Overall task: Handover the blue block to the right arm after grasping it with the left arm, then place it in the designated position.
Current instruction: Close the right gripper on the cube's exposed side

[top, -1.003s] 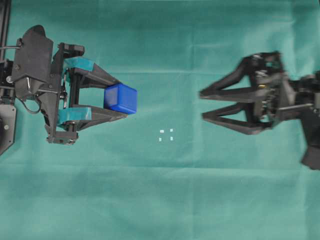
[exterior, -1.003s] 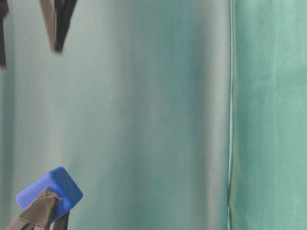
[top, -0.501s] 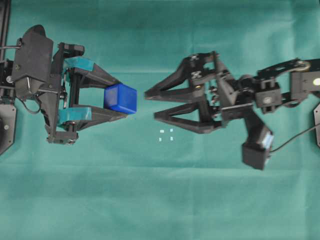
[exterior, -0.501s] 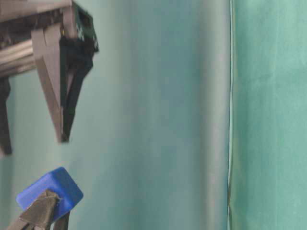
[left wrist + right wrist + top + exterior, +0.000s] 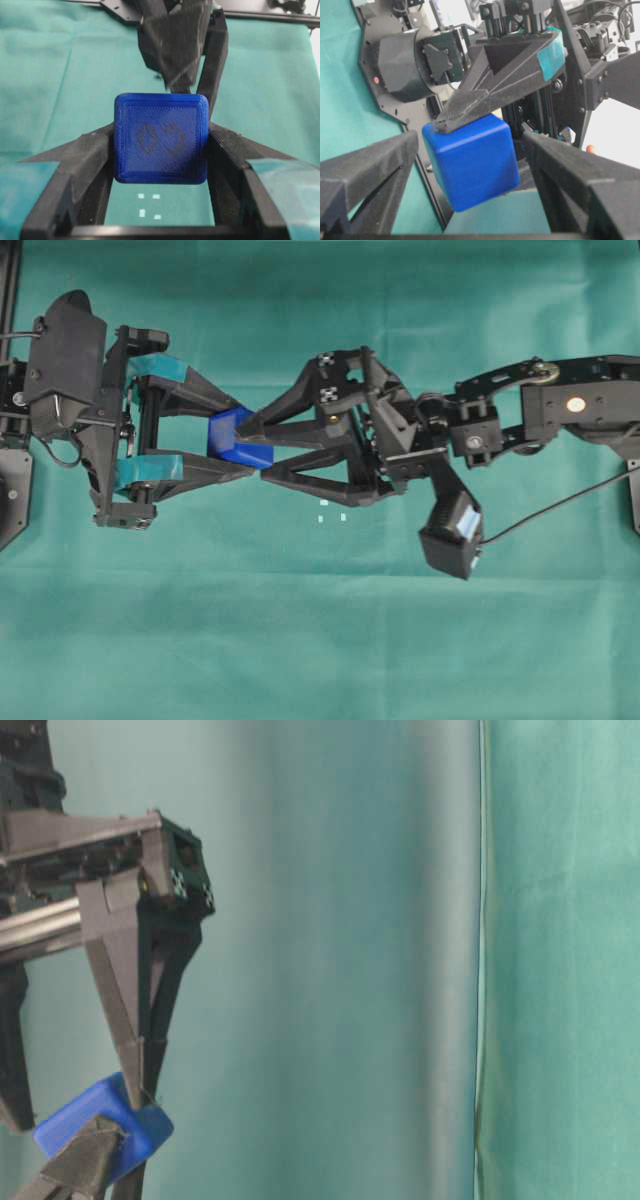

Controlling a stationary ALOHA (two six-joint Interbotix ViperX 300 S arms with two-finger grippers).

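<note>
Green cloth work surface (image 5: 320, 640), draped flat, filling the overhead view. Nearest in the right wrist view: plain black fingers of the right gripper (image 5: 465, 210), spread wide, one on each side of the small bright blue cube with rounded edges (image 5: 470, 165), neither visibly touching it. Cube raised off the cloth, pinched at the tips of the left gripper (image 5: 245, 445), black fingers banded in teal tape. Beyond, on the cloth, the designated position (image 5: 333, 510): four tiny white marks in a small square, close below the crossed grippers in the overhead view.

Step in hand, by judgement: handover. Centre the cube between the right fingers; close squarely on the two free faces. Confirm firm grip before releasing the left. Avoid finger-to-finger collision; avoid twisting the cube.
</note>
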